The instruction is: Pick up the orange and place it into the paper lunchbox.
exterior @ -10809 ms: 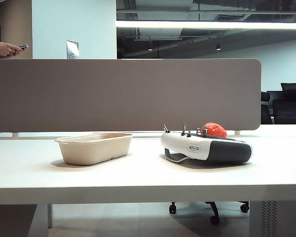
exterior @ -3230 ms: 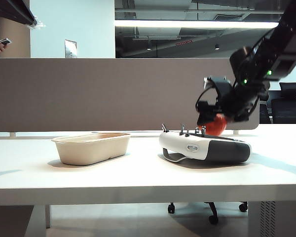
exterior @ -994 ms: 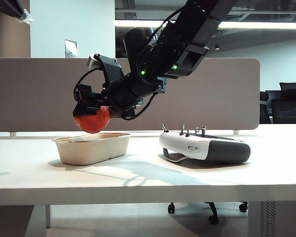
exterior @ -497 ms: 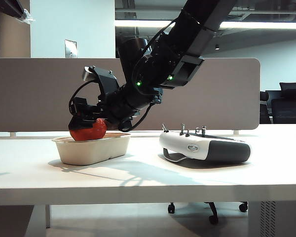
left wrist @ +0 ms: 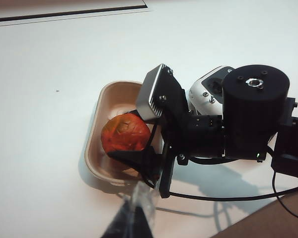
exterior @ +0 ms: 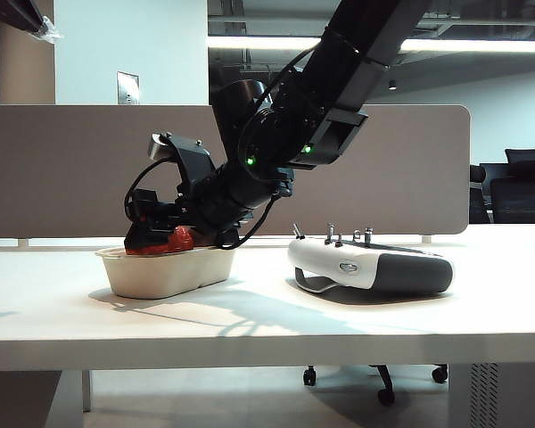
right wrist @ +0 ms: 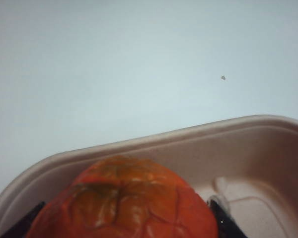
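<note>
The small, bumpy reddish-orange orange [right wrist: 121, 201] sits gripped in the right hand [exterior: 156, 239], lowered inside the shallow beige paper-pulp lunchbox [left wrist: 105, 101]. The left hand [left wrist: 134, 220] hovers above; it is closed and empty.

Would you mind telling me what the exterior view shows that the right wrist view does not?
Only the exterior view shows the remote controller, the grey divider and the whole right arm reaching across to the left side.

Only the right wrist view shows the lunchbox's inner floor and a speck on the table.

Both show the orange held by the right gripper inside the lunchbox. The left gripper appears only in the exterior view.
</note>
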{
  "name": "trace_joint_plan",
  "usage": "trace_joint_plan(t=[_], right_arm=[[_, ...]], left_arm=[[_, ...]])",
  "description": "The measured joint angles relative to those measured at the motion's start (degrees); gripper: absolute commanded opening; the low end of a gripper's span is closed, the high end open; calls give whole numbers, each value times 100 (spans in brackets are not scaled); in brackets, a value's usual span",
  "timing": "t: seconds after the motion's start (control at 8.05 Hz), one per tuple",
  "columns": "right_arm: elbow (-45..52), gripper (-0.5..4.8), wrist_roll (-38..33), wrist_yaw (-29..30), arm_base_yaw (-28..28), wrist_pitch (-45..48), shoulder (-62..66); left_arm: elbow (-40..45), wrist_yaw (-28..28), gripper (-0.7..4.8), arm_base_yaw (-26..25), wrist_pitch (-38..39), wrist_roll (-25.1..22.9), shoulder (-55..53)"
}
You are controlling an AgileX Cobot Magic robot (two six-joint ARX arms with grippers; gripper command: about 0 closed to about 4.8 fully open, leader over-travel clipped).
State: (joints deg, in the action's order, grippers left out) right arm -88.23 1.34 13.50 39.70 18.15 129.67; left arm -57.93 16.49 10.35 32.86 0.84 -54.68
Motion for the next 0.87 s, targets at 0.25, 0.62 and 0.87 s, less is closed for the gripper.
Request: trace_joint_plan(t=[0.25, 0.62, 0.87], right_arm=[[0, 410, -4, 2, 2, 2, 0], [-2, 438, -9, 22, 2, 2, 0], [-9, 479, -13, 22, 2, 11, -7]], left_arm=[[0, 0, -6, 0, 0, 2, -2], [0, 0, -5, 0, 0, 2, -2], [0, 0, -6, 0, 0, 0, -2]])
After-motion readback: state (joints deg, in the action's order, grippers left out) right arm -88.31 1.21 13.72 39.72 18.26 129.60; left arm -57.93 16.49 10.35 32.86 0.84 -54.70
